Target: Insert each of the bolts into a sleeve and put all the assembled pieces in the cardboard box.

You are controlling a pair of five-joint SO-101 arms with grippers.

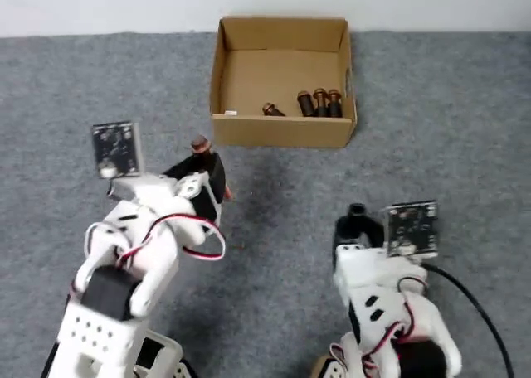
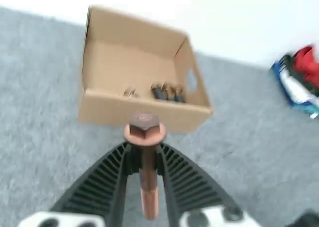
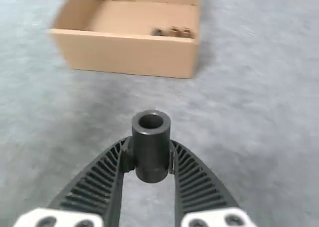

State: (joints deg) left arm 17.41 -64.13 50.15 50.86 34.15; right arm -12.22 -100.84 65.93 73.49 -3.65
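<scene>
My left gripper (image 2: pixel 144 157) is shut on a copper-coloured bolt (image 2: pixel 146 157), hex head toward the box; in the high view that bolt (image 1: pixel 200 145) sits just in front of the box's near-left corner. My right gripper (image 3: pixel 149 157) is shut on a black sleeve (image 3: pixel 150 145), its bore facing out. The high view shows this sleeve (image 1: pixel 356 212) further back from the box, to the right. The open cardboard box (image 1: pixel 282 132) holds several assembled pieces (image 1: pixel 319 103) at its near-right corner, also seen as pieces (image 2: pixel 167 92) and pieces (image 3: pixel 174 32).
Grey carpet covers the table around the box. A red, white and blue object (image 2: pixel 301 82) lies off to the side near the white wall. Open carpet separates the two arms and lies between the right gripper and the box.
</scene>
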